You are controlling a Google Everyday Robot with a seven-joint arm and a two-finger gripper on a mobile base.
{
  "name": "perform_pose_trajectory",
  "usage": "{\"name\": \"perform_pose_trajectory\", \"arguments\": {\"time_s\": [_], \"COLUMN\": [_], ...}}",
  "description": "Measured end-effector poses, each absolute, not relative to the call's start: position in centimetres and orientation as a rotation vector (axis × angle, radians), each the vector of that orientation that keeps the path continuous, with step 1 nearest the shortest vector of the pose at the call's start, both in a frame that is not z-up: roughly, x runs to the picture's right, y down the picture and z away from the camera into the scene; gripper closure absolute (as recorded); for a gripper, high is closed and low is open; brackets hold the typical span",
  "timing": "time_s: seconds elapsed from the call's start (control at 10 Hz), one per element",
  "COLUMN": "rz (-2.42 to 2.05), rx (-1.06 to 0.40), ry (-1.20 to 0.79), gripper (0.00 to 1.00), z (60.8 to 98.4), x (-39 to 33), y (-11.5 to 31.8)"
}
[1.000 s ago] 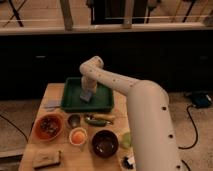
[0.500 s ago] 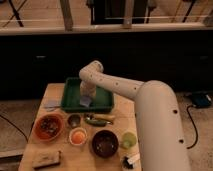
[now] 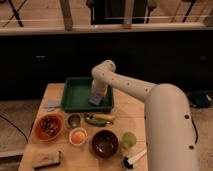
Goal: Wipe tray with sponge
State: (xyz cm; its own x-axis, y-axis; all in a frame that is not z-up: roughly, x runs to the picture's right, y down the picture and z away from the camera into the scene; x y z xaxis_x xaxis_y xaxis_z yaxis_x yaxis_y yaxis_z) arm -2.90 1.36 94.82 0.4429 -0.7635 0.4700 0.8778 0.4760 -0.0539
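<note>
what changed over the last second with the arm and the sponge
The gripper, down in the tray with the sponge under it, moved a little to the right near the front rim, and the sponge went with it. The arm swung the same way. Nothing was visibly picked up or let go. The tray, the orange bowl and the brown bowl stayed put.

One tray (image 3: 75, 92), one sponge (image 3: 95, 101), three bowls (image 3: 50, 127) (image 3: 77, 136) (image 3: 105, 143), two cups (image 3: 74, 120) (image 3: 129, 140) — one gripper (image 3: 98, 95), low over the tray
</note>
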Motion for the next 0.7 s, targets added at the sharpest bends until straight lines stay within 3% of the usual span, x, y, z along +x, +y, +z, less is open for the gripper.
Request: {"name": "perform_pose_trajectory", "arguments": {"time_s": [0.4, 0.7], "rz": [-1.020, -1.094], "rx": [-0.313, -0.321], "ry": [-0.400, -0.446], "gripper": [1.00, 1.00], "z": [97.0, 96.5], "x": [-5.3, -9.3], "y": [-0.9, 0.6]}}
